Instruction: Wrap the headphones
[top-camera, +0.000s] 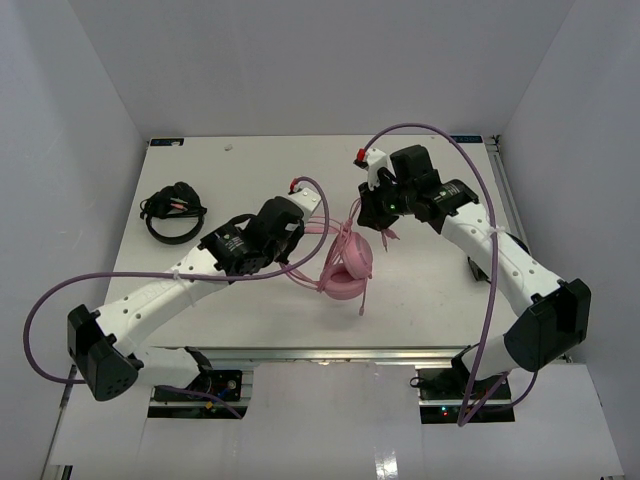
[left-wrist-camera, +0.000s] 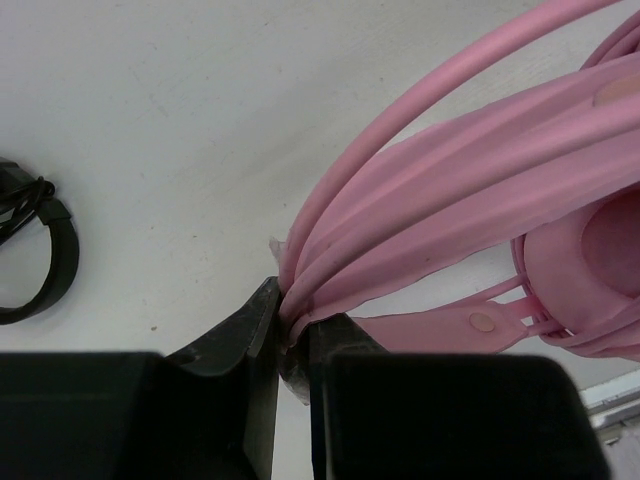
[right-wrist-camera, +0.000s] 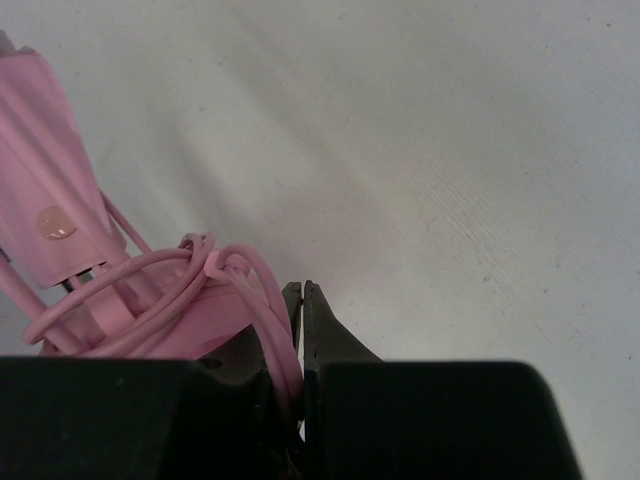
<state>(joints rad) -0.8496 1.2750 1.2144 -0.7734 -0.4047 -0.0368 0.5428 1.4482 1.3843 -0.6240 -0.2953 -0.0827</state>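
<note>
The pink headphones (top-camera: 345, 272) are held up above mid-table, ear cups together and the headband pointing left, to my left gripper. My left gripper (top-camera: 304, 234) is shut on the headband (left-wrist-camera: 450, 190) and a strand of the thin cable (left-wrist-camera: 400, 120), which both run into the jaws (left-wrist-camera: 292, 325). One ear cup (left-wrist-camera: 600, 260) shows at the right of the left wrist view. My right gripper (top-camera: 373, 222) sits just right of the headband. Its fingertips (right-wrist-camera: 301, 292) meet, and the pink cable (right-wrist-camera: 255, 290) runs over the left finger and down between the jaws. Loops of cable are bunched around the headband (right-wrist-camera: 45, 190).
A black headset (top-camera: 172, 212) lies at the left of the table and also shows as a black headset (left-wrist-camera: 45, 255) in the left wrist view. The table's front edge (top-camera: 350, 352) runs just below the headphones. Purple arm cables arc over both sides.
</note>
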